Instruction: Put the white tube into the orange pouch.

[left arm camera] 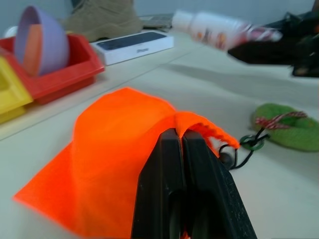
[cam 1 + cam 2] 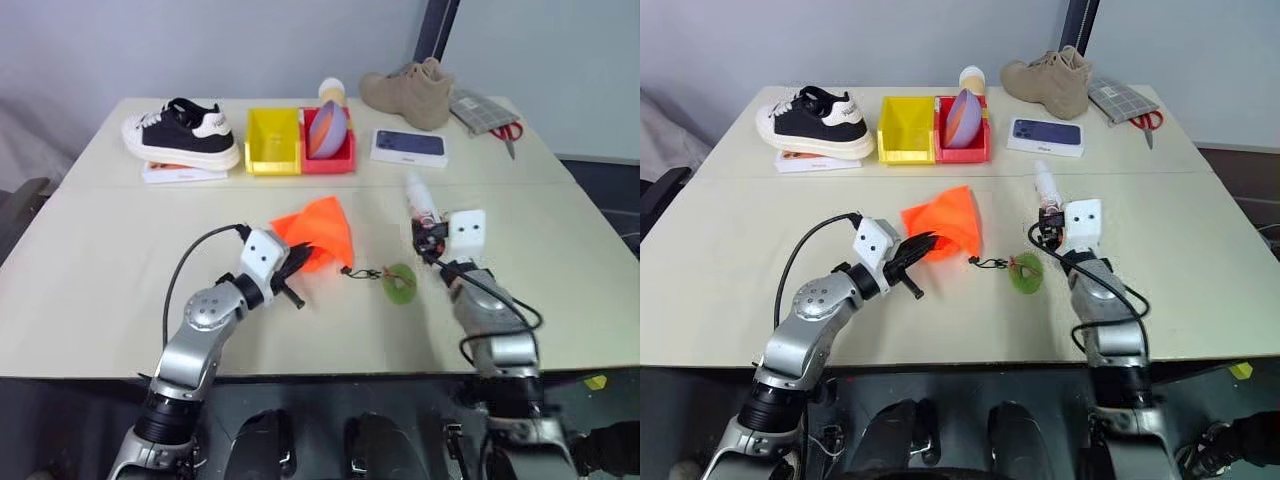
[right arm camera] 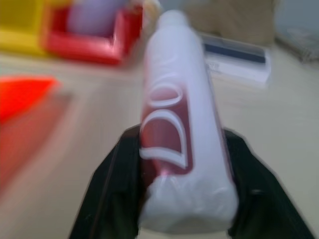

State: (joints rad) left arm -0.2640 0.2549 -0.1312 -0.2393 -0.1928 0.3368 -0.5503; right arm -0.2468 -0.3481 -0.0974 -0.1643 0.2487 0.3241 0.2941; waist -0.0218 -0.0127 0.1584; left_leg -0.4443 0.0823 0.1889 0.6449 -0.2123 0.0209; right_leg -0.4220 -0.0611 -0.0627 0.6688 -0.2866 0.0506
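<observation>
silver arms, black cables, white wrist boxes, black-fingered left gripper (image 2: 296, 262).

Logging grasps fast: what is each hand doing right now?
Left hand: shut on the orange pouch.
Right hand: shut on the white tube.

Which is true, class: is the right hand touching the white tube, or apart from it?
Touching. In the right wrist view, the right hand has its two black fingers pressed against both sides of the white tube.
</observation>
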